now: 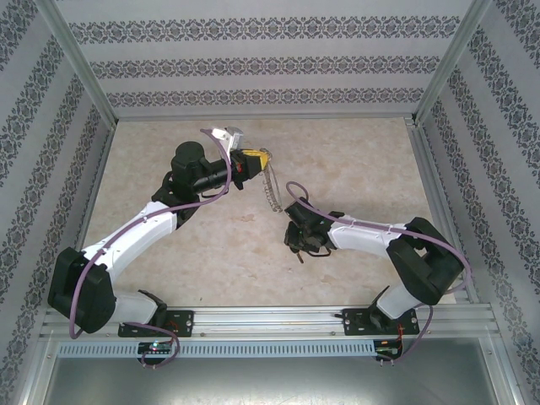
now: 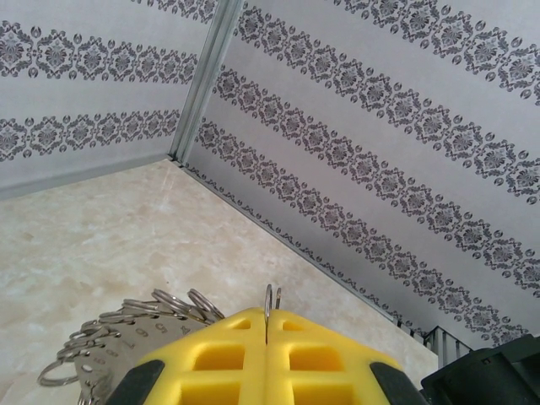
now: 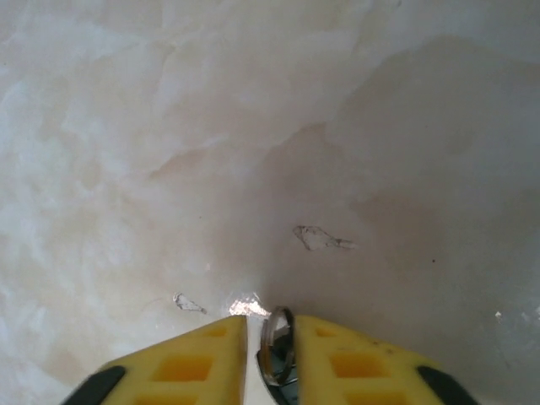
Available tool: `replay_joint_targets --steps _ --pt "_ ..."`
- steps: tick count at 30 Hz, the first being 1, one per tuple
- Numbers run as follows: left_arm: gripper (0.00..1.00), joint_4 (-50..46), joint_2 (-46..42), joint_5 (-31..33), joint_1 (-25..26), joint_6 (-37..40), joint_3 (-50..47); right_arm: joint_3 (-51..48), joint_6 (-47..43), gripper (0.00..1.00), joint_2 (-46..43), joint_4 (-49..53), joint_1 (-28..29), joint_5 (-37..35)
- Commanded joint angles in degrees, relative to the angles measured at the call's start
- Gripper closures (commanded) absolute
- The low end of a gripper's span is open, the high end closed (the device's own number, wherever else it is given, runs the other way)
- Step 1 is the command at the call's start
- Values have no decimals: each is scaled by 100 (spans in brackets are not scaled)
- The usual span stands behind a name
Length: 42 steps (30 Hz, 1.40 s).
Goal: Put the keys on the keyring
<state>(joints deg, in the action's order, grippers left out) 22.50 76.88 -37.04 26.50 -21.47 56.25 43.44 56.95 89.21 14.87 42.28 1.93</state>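
left fingers [image 2: 253, 329] are pressed shut on the keyring [image 2: 118, 337] wire; a small silver ring [image 3: 277, 342] is seen between the narrowly parted right fingers [image 3: 232, 337], grip unclear.

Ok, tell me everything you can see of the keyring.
The keyring is a large, thin hoop of silvery wire, fringed with many small silver rings and metal tags. The left gripper is shut on its rim, a bit of wire poking up between the yellow fingers. From above it shows nearly edge-on, hanging from that gripper toward the right arm. Whether its lower end touches anything I cannot tell.
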Motion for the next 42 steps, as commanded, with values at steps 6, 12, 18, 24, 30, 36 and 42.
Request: replay_joint_targets --steps 6,12,18,24,30,36,42 --pt "100 412 -149 -120 -59 -70 40 121 -334 100 -144 314 30 -196" --pt "100 -288 -95 -93 -58 167 421 129 -1675 100 -1256 196 -713 246" --pt "100 -776 -16 210 -42 768 647 382 -3074 100 -2219 -497 -2018 1895" --pt "100 -1306 236 -87 -56 1347 1051 870 -3909 100 -2318 -1230 -2984 4043" --pt "100 -1389 617 -902 -57 1796 1367 1275 -4303 100 -2150 -1485 -3294 5351" --pt "100 -1669 827 -1337 -50 2079 1793 1505 -4412 100 -2092 -1487 -3389 5945" --pt "100 -1920 1252 -2043 -55 2112 2453 1543 -4385 100 -2183 -1556 -3350 5799"
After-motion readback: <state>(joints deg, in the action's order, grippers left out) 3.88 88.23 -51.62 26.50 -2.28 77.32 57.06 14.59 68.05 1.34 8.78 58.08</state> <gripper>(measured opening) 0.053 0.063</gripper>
